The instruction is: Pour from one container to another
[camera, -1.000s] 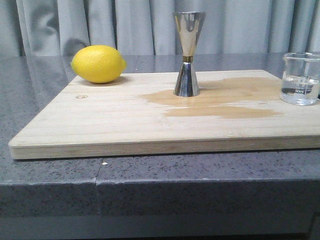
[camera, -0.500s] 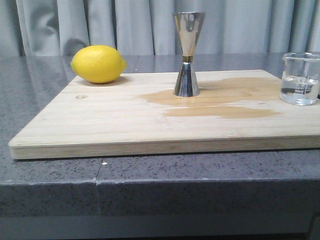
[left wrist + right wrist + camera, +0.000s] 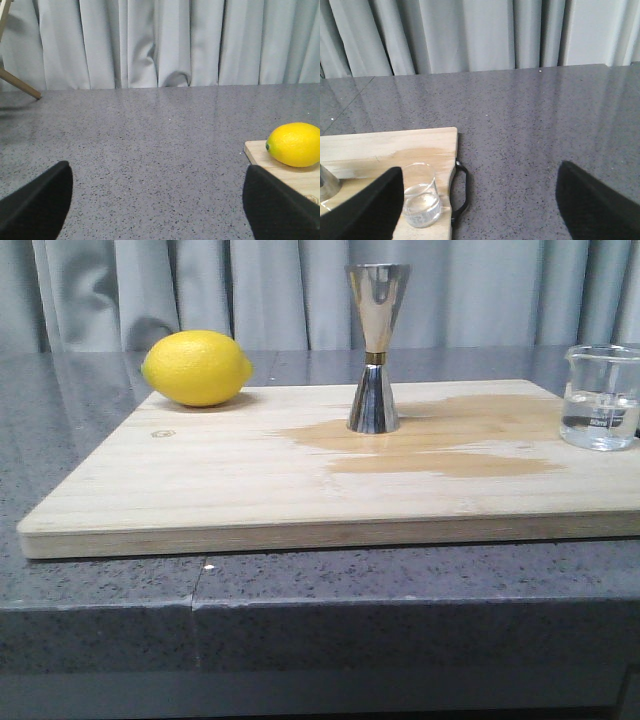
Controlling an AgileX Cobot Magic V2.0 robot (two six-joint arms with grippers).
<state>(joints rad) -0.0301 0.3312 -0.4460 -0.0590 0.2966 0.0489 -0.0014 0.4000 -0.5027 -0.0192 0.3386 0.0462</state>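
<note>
Beaker [image 3: 601, 398] stands upright, long axis vertical, near the right end of the wooden board [image 3: 230, 480], holding a shallow layer of clear liquid. Its pour lip is not clear enough here to say which way it faces. In the right wrist view the beaker [image 3: 422, 201] sits just beside the inner finger of the right claw [image 3: 479, 200], showing inside the gap between the fingers, but below them.

Right claw: spread wide, holding nothing. Left claw [image 3: 157, 202]: likewise wide apart and empty, over bare countertop, with the lemon [image 3: 294, 144] beyond its inner finger.

Jigger [image 3: 377, 347]: upright, long axis vertical, open cone up, standing on a wet patch [image 3: 440, 440] of the board, well apart from the beaker.

Risks, as judged:
- Beaker lies off the claw's centreline; closing without shifting sideways would knock or tip it.
- Jigger is tall, narrow-footed and on wet wood; a nudge from beaker or finger could topple it.
- Small jigger mouth; a fast tilt would spill over it onto the board.
</note>
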